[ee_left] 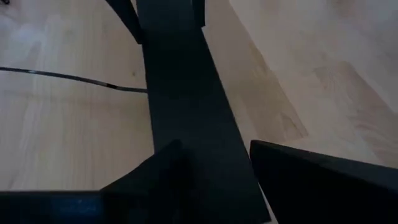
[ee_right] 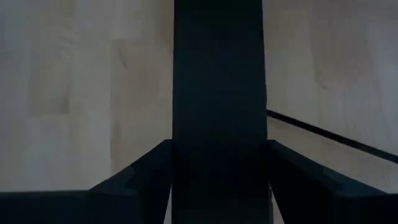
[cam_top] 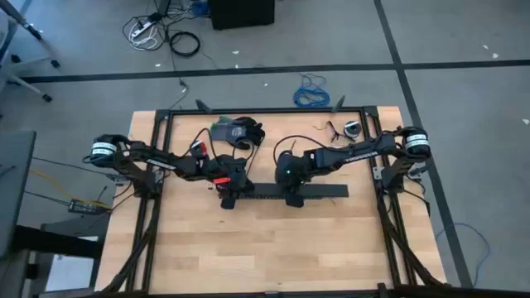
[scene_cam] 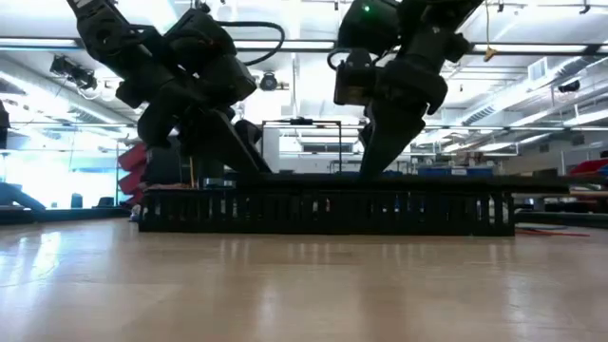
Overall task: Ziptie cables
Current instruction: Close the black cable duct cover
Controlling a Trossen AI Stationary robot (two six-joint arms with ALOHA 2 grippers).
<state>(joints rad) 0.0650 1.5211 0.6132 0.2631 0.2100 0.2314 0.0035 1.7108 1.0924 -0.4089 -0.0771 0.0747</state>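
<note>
- Worktop (cam_top: pixel 248 248) of pale wood fills the centre of the high view. A long black slotted strip (cam_top: pixel 286 192) lies across the middle. The left tool (cam_top: pixel 227 199) sits at the strip's left end, the right tool (cam_top: pixel 293 199) near its middle.
- Low view: the strip (scene_cam: pixel 323 211) stands as a slotted wall across the frame's middle, both tools reaching down behind it.
- Left wrist view: the fingers (ee_left: pixel 155 174) straddle the strip (ee_left: pixel 186 124), narrowly spread; one thin dark cable (ee_left: pixel 68 77) lies on the wood at left.
- Right wrist view: the fingers (ee_right: pixel 140 174) flank the strip (ee_right: pixel 217 93) closely; a thin cable (ee_right: pixel 329 134) crosses at right.
</note>
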